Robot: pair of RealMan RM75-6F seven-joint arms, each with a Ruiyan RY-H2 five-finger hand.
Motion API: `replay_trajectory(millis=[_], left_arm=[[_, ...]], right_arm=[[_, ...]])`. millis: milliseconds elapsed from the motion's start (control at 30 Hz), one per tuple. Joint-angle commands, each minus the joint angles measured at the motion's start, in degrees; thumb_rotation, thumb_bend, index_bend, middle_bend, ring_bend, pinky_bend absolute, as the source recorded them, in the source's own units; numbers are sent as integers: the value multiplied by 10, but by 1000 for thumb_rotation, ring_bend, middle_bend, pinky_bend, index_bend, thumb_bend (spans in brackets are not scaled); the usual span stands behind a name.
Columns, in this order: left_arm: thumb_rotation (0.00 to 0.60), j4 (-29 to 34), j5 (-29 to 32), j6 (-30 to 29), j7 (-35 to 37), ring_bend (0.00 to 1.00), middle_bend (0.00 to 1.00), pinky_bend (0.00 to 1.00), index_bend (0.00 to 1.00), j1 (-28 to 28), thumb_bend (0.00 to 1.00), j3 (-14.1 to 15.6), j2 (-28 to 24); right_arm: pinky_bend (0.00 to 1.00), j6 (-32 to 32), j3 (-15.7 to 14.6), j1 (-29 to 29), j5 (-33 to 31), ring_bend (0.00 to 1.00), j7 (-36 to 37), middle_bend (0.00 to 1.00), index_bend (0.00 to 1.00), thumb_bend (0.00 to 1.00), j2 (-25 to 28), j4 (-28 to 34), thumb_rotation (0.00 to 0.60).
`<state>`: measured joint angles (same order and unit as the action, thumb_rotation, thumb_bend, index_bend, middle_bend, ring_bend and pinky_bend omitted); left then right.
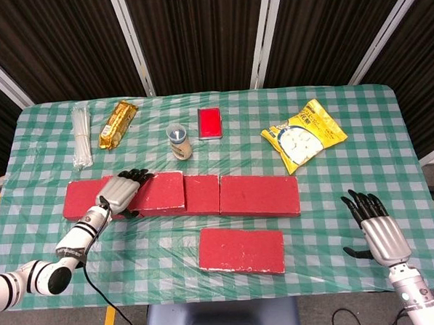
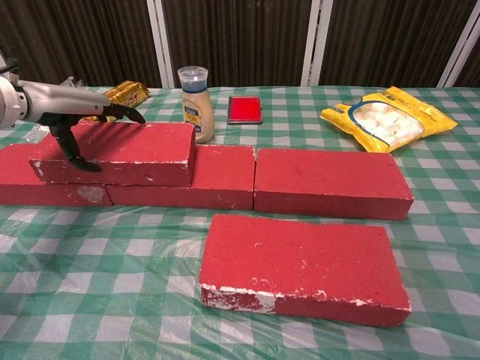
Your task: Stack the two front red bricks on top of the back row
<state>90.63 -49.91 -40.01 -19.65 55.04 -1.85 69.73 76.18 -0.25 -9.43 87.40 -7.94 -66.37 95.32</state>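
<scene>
My left hand (image 1: 120, 193) grips the left end of the stacked brick (image 2: 120, 152), fingers laid over its top and thumb against its front face. That brick sits on the back row (image 2: 225, 176), covering part of the leftmost block and part of the middle one. The row's right block (image 1: 259, 195) lies bare at about 3 o'clock from the hand.

My right hand (image 1: 377, 230) hovers well apart at 4 o'clock, over the table's right front corner, fingers spread, holding nothing.

The remaining front brick (image 1: 242, 250) lies flat on the checked tablecloth (image 1: 49, 149) at 4 o'clock from my left hand, just in front of the row and not touching it.

Behind the row, from 11 to 2 o'clock: white sticks (image 1: 81, 135), a snack bar (image 1: 118, 124), a small jar (image 2: 196, 103), a red card (image 1: 210, 123) and a yellow marshmallow bag (image 1: 304, 135).
</scene>
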Motion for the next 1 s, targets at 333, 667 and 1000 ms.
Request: replay_trajectory(millis=[333,667,1000], left_arm=[[600,-1,-34,-9,23,0,0,73,0,-11,250,-5,0],[600,77,-156,-113,47,0,0,60,0,-74,249,4,-47],[600,34,-359,-368,131,0,0,31,0,-290,262,120,-42]], right_arm=[[0,1,0,0,-1,0,-1,0,0,65,0,0,600],[0,5,-6,-2,21,0,4,0,0,65,-7,-5,600],[0,-28,-34,-30,85,0,50,0,0,64,-24,30,591]])
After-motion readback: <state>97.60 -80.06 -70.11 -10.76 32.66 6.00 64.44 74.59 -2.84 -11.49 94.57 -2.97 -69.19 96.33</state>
